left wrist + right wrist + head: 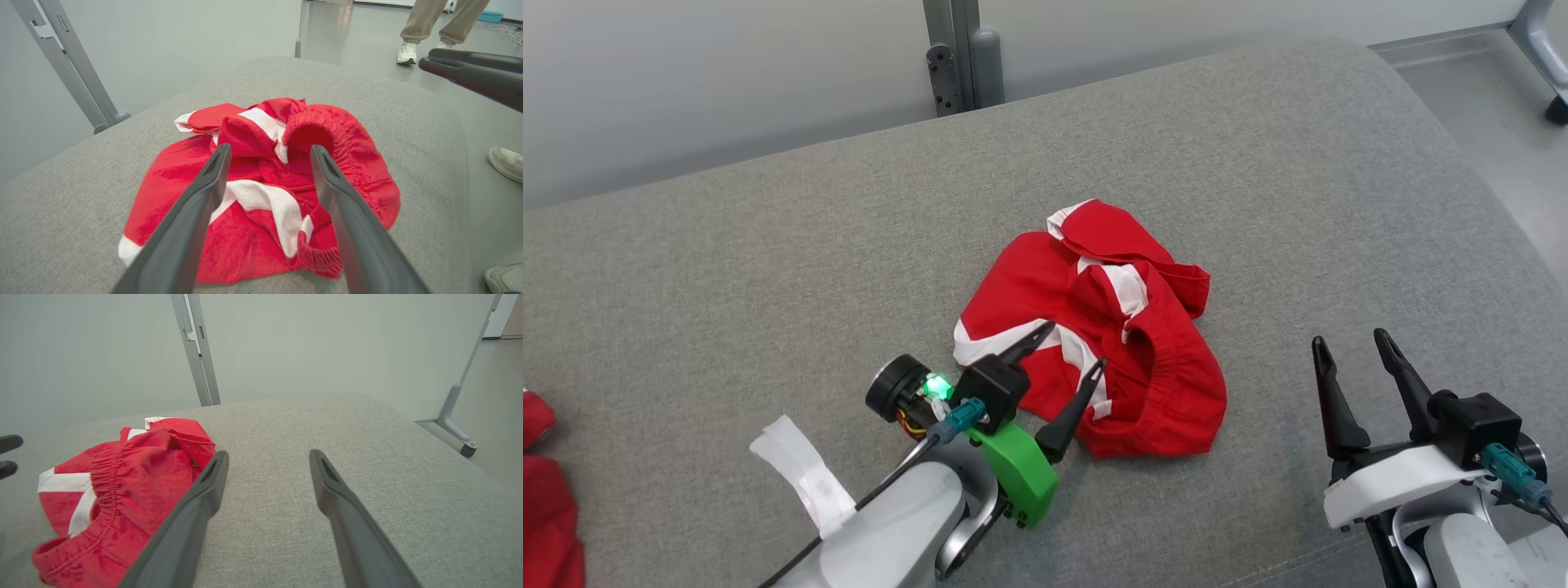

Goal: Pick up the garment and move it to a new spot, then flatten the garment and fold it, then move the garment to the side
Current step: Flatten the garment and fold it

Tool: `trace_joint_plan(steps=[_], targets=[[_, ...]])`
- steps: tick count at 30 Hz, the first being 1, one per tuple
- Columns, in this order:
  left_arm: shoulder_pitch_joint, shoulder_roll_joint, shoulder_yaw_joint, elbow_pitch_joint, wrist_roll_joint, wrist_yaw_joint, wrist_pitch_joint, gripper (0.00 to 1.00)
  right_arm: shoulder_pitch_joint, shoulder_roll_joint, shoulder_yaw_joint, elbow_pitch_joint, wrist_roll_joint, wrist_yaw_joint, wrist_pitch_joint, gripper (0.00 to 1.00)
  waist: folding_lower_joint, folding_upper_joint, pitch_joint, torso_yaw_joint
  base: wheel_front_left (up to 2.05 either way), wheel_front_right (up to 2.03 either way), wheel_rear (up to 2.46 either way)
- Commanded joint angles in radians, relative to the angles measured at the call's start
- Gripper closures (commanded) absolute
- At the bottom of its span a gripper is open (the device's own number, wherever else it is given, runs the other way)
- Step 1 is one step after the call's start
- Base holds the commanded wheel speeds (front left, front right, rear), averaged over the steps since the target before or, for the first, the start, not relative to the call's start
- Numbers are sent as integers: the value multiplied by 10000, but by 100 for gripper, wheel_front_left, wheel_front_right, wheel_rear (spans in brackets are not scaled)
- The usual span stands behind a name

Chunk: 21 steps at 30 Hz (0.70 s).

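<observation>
A crumpled red garment (1094, 327) with white stripes and an elastic waistband lies in a heap on the grey padded surface (768, 269). My left gripper (1072, 345) is open, its two dark fingers spread over the near left part of the garment (261, 196), just above the cloth with nothing held. The right gripper (1349, 340) stands open to the right of the heap, over bare padding, with nothing between its fingers. In the right wrist view the garment (122, 486) lies left of the right gripper (268, 455).
Other red cloth (543, 490) lies at the surface's far left edge, and a strip of white tape (800, 469) near my left arm. A grey metal post (960, 53) stands behind. A person's feet (408, 51) are on the floor beyond the right side.
</observation>
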Motion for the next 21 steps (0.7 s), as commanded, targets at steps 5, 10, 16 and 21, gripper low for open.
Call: trace_joint_plan(steps=[5,10,16,21], targets=[[-450,-81,169,92,-341,-46,471,0,-158,-11,128,2,54,1,-28,0,0,0,80,-108,0,0,0],[-655,-278,10,292,-474,-230,841,0,-162,-2,126,-15,95,1,-28,0,0,0,257,-275,0,0,0],[-995,-530,-100,889,-560,-297,1168,0,-285,85,198,-14,112,1,-28,0,0,0,488,-517,0,0,0],[-1271,-517,-111,1674,-504,-123,1274,0,-388,141,191,-26,97,1,-28,0,0,0,649,-745,0,0,0]])
